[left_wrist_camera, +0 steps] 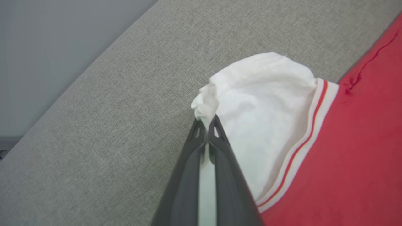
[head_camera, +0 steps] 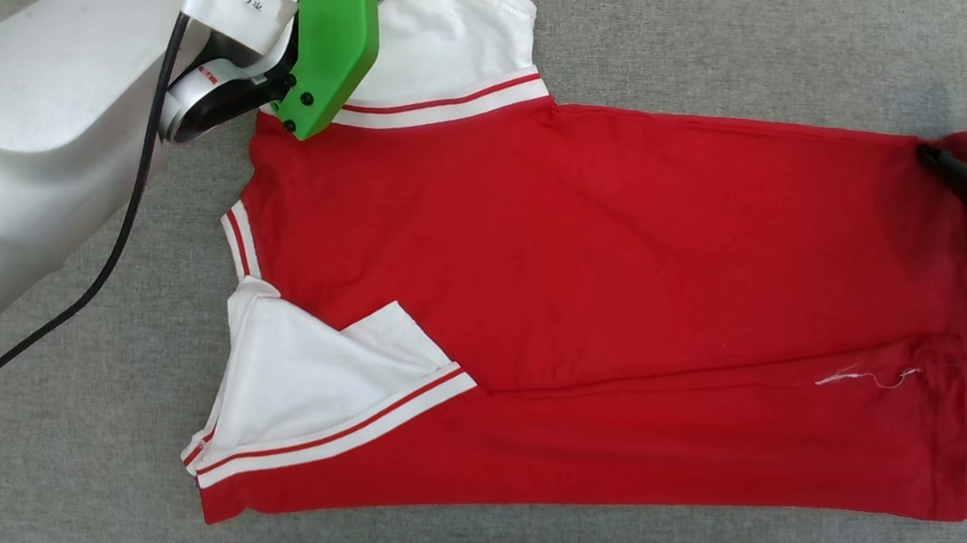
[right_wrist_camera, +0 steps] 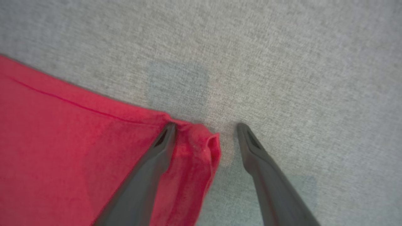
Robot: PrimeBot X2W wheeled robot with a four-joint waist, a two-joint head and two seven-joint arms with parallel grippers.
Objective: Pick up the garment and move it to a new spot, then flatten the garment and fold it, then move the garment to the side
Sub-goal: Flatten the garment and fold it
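The garment (head_camera: 605, 255), a red T-shirt with white striped-trim sleeves, lies spread on the grey cloth surface, its lower long edge folded up over the body. My left gripper (left_wrist_camera: 206, 121) is shut on the bunched edge of the far white sleeve (left_wrist_camera: 260, 103); in the head view that sleeve (head_camera: 442, 35) lies at the top left beside the green wrist cover (head_camera: 334, 35). My right gripper (right_wrist_camera: 205, 125) is open at the garment's hem corner (right_wrist_camera: 201, 147). One finger rests on the red cloth and the other on the bare surface.
The grey fabric surface (head_camera: 725, 49) runs all around the shirt. Its edge and a pale wall (left_wrist_camera: 47, 47) show in the left wrist view. A black cable (head_camera: 121, 217) hangs along my left arm. A loose white thread (head_camera: 868, 377) lies on the red cloth.
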